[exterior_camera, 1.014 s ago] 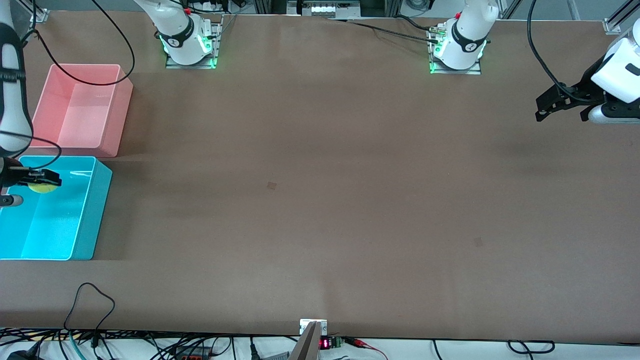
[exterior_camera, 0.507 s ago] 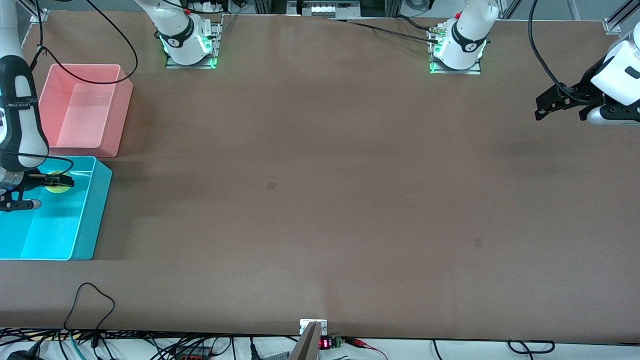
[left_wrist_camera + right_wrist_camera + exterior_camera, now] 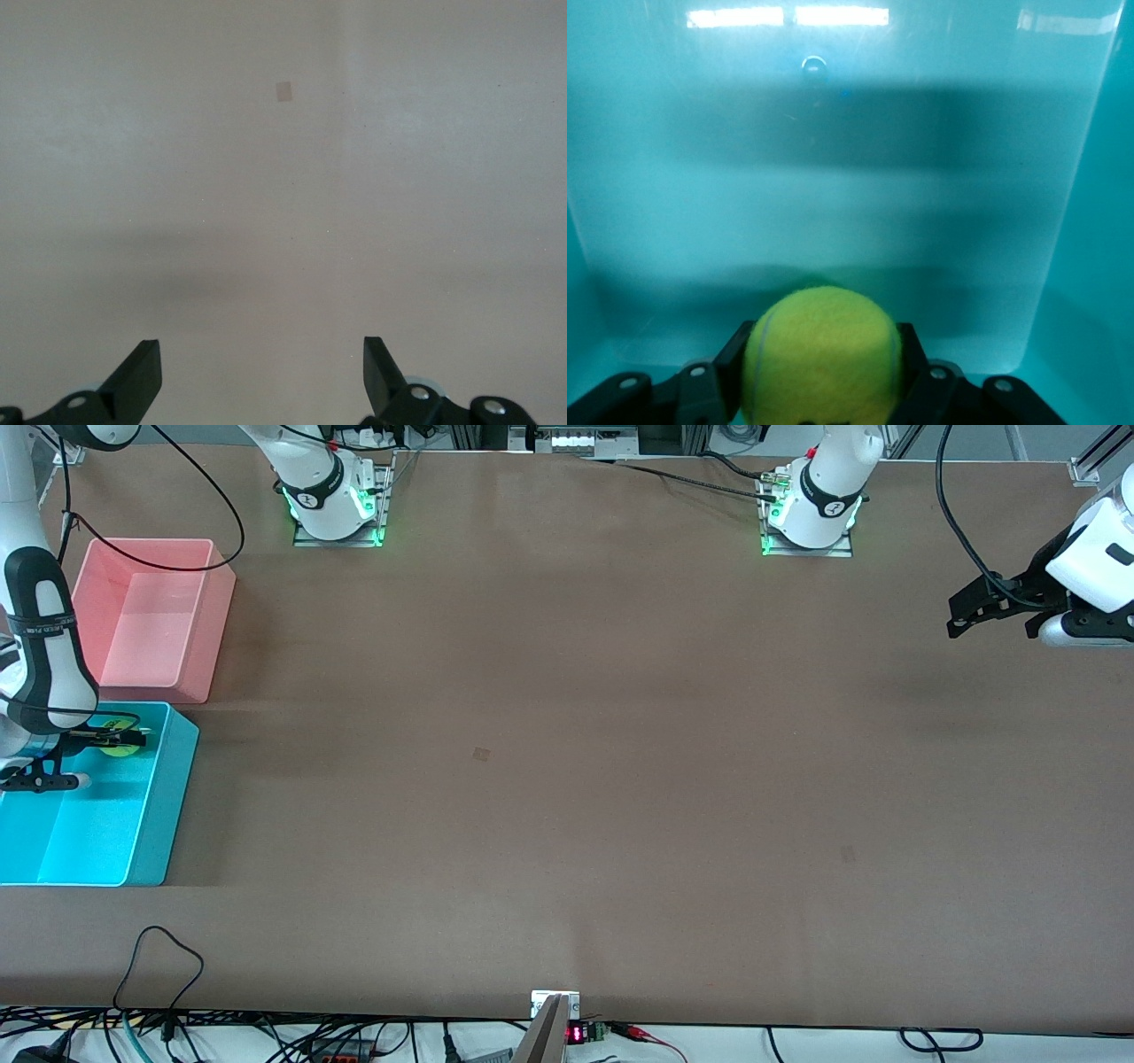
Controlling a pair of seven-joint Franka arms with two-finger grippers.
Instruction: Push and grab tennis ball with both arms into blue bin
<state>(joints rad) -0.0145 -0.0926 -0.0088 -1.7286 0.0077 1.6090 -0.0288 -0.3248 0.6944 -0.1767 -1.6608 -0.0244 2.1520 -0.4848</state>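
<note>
My right gripper [image 3: 122, 740] is shut on the yellow-green tennis ball [image 3: 118, 746] and holds it over the blue bin [image 3: 168, 797] at the right arm's end of the table. In the right wrist view the tennis ball [image 3: 822, 354] sits between the black fingers [image 3: 917, 354], with the blue bin's floor [image 3: 850, 204] below it. My left gripper [image 3: 961, 615] is open and empty, up in the air over the bare table at the left arm's end. In the left wrist view my left gripper [image 3: 261, 376] shows only brown table between its fingertips.
A pink tub [image 3: 208, 615] stands beside the blue bin, farther from the front camera. A black cable [image 3: 159, 957] loops onto the table's near edge. The two arm bases [image 3: 337, 509] stand along the table's back.
My right gripper has carried the tennis ball over the blue bin toward the wall that faces the middle of the table. The left arm has hardly moved.
</note>
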